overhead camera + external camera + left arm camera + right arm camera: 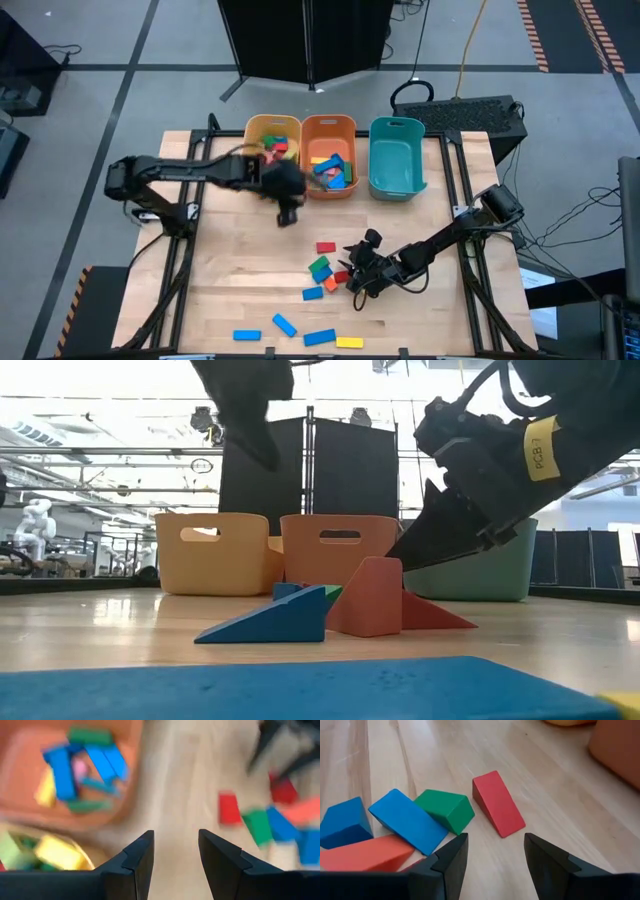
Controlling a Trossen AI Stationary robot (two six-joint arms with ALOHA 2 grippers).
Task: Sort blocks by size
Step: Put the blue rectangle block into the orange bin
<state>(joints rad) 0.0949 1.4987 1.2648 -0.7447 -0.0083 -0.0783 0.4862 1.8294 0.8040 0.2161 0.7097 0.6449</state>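
Several small wooden blocks lie flat on the table in a cluster (325,268): a red wedge (497,802), a green block (445,810), two blue ones (407,822) and an orange-red one (365,852). My right gripper (495,840) stands open just right of this cluster (352,272), slanting down, with the red wedge ahead of its fingertips and nothing between them. My left gripper (176,837) hangs open and empty above the table (288,212), just in front of the yellow bin (329,155).
Three bins stand in a row at the far edge: yellow (273,150) and orange, both holding blocks, and teal (396,157). More blue blocks (285,324) and a yellow one (349,342) lie near the front edge. Bare wood shows at the table's left.
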